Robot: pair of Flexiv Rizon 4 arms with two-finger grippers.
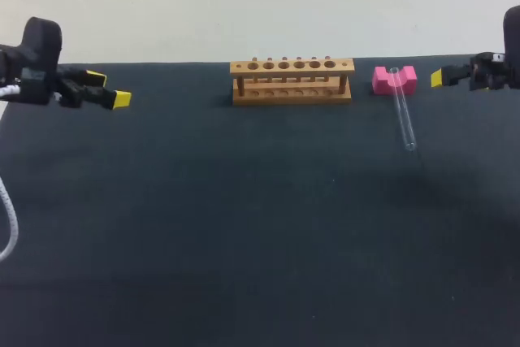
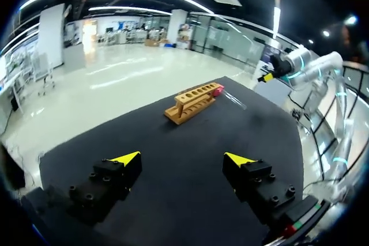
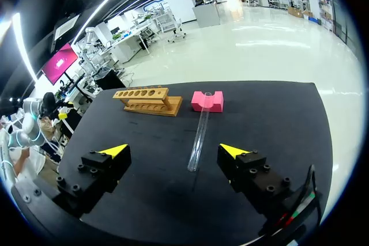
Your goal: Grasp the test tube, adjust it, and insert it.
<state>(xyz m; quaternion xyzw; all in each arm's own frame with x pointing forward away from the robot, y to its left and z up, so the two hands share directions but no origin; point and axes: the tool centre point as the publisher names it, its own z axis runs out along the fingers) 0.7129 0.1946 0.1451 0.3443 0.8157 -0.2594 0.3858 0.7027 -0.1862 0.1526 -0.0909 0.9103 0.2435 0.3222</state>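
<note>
Right wrist view shows test tube (image 3: 199, 135) plainly, left barely; left gripper (image 2: 181, 156) and right gripper (image 3: 173, 149) both spread.

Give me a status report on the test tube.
Left end effector open, right end effector open. Test tube untouched, one end on pink block, beside rack. Nothing blocking it.

Dark table (image 1: 244, 241), wooden rack (image 1: 292, 80) with a row of holes standing near its far edge, pink block (image 1: 395, 80) near the rack, clear test tube (image 1: 404, 115) with one end on the block, the other on the table
</note>
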